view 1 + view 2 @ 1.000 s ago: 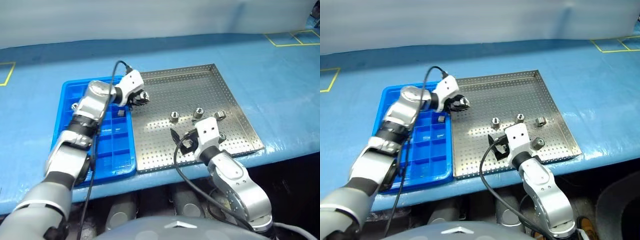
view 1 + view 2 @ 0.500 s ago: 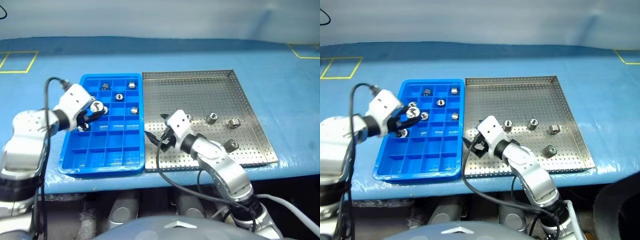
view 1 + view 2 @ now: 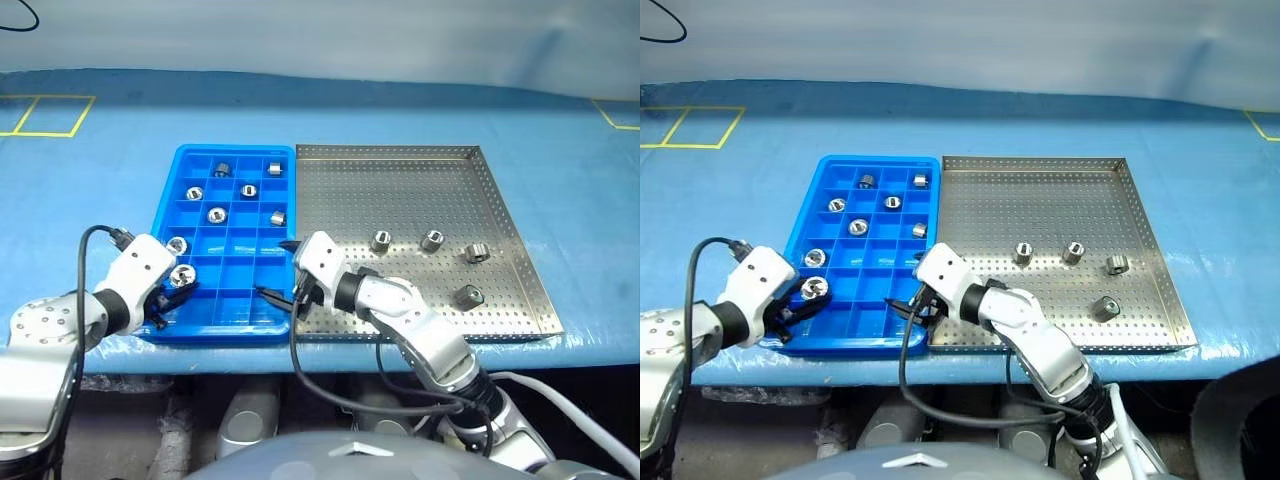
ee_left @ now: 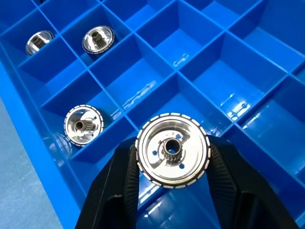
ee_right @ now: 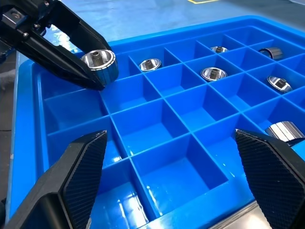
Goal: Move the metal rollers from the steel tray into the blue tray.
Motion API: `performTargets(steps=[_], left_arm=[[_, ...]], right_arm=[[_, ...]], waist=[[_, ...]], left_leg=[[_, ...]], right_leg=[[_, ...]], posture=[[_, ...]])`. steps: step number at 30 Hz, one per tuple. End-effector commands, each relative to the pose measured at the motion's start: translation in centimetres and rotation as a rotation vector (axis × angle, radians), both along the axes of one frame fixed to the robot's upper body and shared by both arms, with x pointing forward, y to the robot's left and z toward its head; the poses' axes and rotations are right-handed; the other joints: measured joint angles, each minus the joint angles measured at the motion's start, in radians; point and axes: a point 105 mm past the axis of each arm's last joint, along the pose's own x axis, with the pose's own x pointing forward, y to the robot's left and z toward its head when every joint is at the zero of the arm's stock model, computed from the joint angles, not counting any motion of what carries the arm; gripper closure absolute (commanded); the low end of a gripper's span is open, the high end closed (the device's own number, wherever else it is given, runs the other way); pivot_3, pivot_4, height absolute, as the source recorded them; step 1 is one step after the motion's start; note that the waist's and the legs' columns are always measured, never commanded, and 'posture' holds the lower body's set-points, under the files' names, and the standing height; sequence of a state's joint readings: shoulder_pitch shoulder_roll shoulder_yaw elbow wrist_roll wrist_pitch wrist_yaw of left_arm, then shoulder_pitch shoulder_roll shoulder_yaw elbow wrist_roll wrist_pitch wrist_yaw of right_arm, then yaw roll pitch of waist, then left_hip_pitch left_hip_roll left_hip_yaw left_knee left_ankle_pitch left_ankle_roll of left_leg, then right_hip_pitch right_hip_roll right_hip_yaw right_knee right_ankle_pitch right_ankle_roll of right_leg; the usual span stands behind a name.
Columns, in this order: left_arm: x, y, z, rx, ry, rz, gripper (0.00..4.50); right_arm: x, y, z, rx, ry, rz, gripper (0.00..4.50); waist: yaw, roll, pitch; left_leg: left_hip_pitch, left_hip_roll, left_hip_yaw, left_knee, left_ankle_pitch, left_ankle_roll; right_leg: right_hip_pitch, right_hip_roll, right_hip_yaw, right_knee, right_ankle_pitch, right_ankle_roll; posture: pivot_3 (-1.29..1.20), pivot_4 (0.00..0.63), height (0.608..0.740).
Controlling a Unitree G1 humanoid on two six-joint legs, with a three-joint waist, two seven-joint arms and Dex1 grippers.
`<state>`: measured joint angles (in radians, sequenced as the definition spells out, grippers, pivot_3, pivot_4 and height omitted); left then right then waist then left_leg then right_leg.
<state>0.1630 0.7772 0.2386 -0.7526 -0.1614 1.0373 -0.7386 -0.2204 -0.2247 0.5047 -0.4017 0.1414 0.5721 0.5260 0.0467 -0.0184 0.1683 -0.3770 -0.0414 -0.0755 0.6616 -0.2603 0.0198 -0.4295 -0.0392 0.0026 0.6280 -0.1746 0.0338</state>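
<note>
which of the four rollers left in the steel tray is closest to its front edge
The roller near the steel tray's front right; the other three sit in a row farther back.

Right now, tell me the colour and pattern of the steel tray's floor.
Silver-grey metal, perforated with regular rows of small holes across the square steel tray; clearest in the left eye view.

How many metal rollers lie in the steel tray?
4 metal rollers in the steel tray: three in a row mid-tray, one nearer the front edge. Others may be hidden.
</note>
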Motion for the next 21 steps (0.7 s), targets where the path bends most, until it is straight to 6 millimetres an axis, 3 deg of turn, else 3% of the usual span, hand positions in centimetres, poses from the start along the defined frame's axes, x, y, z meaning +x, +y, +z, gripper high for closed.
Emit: performTargets(steps=[1,10,11,16,19,21], left_arm=[[0.7,-0.5,0.4,0.022,-0.029,-0.025,2.78],[2.6,-1.3,-0.3,0.0,-0.015,-0.058,2.78],[2.6,-1.5,-0.3,-0.007,-0.013,-0.066,2.05],[2.2,-2.3,0.3,-0.036,0.025,-0.157,0.48],[2.6,-3.3,1.9,-0.076,-0.011,-0.236,0.48],[4.4,-4.6,4.2,-0.142,-0.104,-0.286,0.48]], right_arm=[[-0.1,0.3,1.1,0.036,-0.039,0.01,0.0],[-0.1,-0.4,1.3,0.047,-0.042,-0.053,0.0],[0.0,-0.5,1.4,0.049,-0.043,-0.063,0.0],[0.0,-1.5,1.5,0.052,-0.046,-0.119,0.0],[-0.1,-2.2,1.7,0.052,-0.05,-0.15,0.0],[-0.1,-2.9,1.8,0.049,-0.054,-0.18,0.0]], waist=[[0.0,0.0,0.0],[-0.01,0.0,0.0],[-0.012,0.0,0.0],[-0.014,0.0,0.0],[-0.015,0.001,0.0],[-0.015,0.001,0.001]], left_leg=[[0.0,0.0,0.0,0.0,0.0,0.0],[0.0,0.0,-0.002,-0.003,0.0,-0.002],[0.0,0.0,-0.002,-0.003,0.0,-0.002],[0.0,0.0,-0.002,-0.004,-0.001,-0.003],[0.0,-0.001,-0.002,-0.003,-0.002,-0.002],[-0.001,0.0,-0.002,-0.002,-0.002,-0.002]], right_leg=[[0.0,0.0,0.0,0.0,0.0,0.0],[-0.001,0.0,-0.002,0.0,-0.001,-0.001],[-0.001,0.0,-0.002,0.0,-0.001,-0.001],[-0.001,-0.001,-0.003,-0.001,-0.001,-0.001],[-0.001,-0.002,-0.004,-0.001,-0.002,-0.003],[0.0,-0.002,-0.004,-0.001,-0.002,-0.003]], posture=[[0.18,0.15,0.74],[0.11,0.15,0.74],[0.1,0.15,0.74],[0.05,0.15,0.74],[0.03,0.15,0.74],[0.0,0.15,0.74]])
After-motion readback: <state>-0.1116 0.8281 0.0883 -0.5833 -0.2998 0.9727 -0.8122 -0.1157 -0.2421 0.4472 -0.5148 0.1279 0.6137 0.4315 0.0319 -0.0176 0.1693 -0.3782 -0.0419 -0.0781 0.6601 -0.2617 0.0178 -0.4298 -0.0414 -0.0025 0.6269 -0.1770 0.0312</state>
